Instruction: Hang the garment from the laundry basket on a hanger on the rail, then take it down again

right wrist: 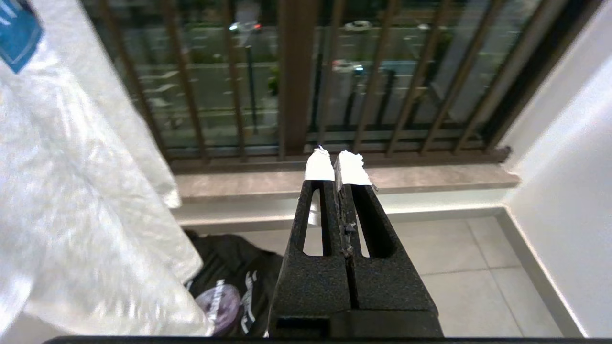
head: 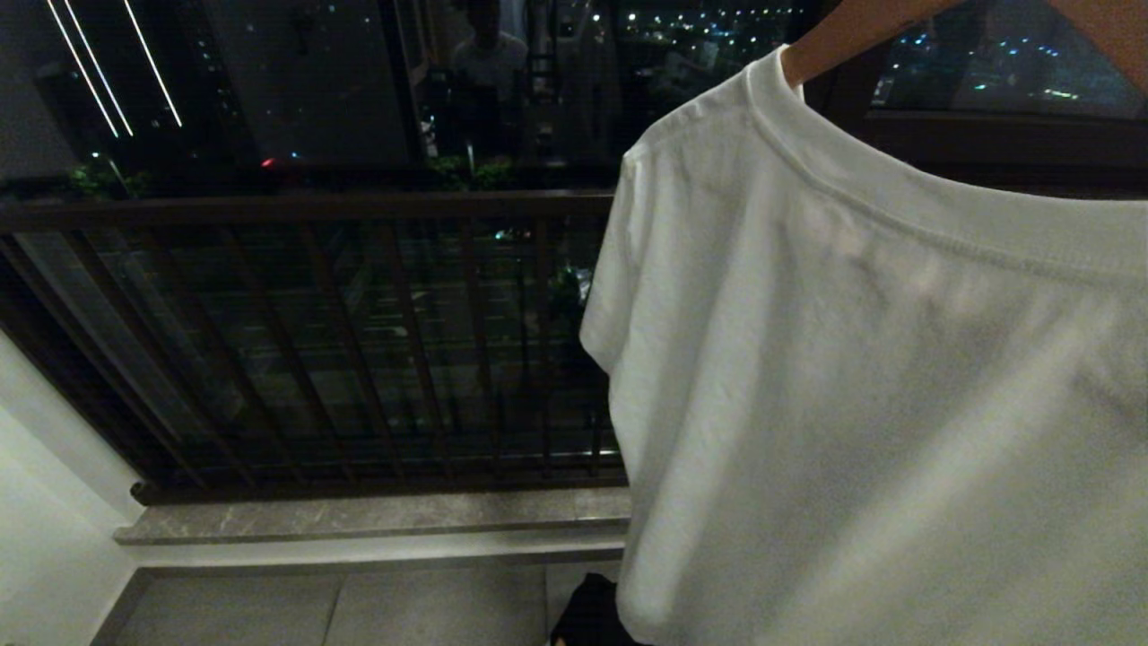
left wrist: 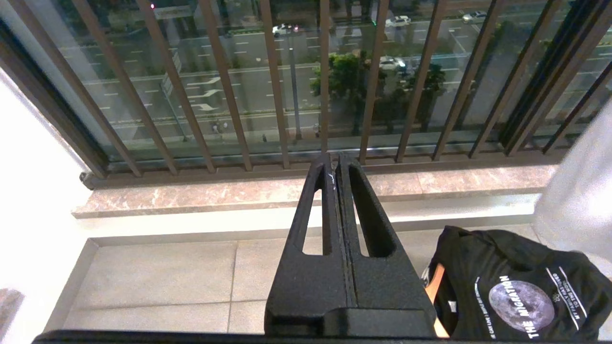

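A white T-shirt [head: 861,377] hangs on a wooden hanger [head: 847,36] and fills the right of the head view; the rail above it is out of view. On the floor below lies a bunched black T-shirt [left wrist: 516,286] with a moon print and an orange wooden hanger [left wrist: 434,286] inside its neck. The laundry basket is hidden. My left gripper [left wrist: 335,160] is shut and empty, left of the black shirt. My right gripper [right wrist: 337,162], with white-taped tips, is shut and empty, to the right of the white T-shirt [right wrist: 71,191] and the black shirt [right wrist: 229,277]. Neither arm shows in the head view.
A dark balcony railing [head: 305,206] with upright bars stands straight ahead on a stone sill [head: 377,516]. White walls close both sides, the left wall [left wrist: 33,157] and the right wall [right wrist: 569,191]. Grey floor tiles [left wrist: 158,277] lie below the grippers.
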{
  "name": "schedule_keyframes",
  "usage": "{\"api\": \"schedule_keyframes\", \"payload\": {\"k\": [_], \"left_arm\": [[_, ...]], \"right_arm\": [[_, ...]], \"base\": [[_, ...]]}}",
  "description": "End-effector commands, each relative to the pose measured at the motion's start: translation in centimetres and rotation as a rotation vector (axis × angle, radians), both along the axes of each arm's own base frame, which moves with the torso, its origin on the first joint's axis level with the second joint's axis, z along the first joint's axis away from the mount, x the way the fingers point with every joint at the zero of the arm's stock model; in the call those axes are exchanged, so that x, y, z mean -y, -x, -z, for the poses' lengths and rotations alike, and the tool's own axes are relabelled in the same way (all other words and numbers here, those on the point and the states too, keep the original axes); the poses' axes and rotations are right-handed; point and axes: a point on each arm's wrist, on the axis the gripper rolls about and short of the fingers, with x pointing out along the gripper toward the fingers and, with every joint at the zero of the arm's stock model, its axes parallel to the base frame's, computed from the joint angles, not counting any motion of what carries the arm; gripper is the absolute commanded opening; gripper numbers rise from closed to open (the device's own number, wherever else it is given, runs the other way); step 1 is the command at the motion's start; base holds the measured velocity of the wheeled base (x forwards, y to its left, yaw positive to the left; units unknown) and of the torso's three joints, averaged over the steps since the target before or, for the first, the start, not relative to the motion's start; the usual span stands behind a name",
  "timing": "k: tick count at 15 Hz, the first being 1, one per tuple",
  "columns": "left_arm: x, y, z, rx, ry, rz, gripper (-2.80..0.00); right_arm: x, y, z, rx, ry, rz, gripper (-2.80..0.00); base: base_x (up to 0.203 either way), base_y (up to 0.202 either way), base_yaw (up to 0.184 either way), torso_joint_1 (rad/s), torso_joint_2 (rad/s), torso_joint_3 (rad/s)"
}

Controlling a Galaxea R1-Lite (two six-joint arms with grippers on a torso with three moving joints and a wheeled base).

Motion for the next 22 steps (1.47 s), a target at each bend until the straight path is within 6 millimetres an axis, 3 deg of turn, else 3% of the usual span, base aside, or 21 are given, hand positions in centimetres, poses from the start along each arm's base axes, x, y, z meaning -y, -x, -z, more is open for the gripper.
{"api": "schedule_keyframes", "payload": {"k": [1,22], "left_arm": [[0.00,-0.01,0.05,-0.001,0.000,0.000,-2.80],[0.00,-0.01,0.04,0.000,0.000,0.000,-2.80]], "right_arm": [[-0.03,-0.19,0.60,-0.023,0.005,-0.014,-2.80],[-0.07,-0.21,0.66,-0.022,-0.042,-0.033,-2.80]], "base": [[0.000,0.000,0.000,0.000,0.00,0.000],[0.000,0.000,0.000,0.000,0.00,0.000]]}}
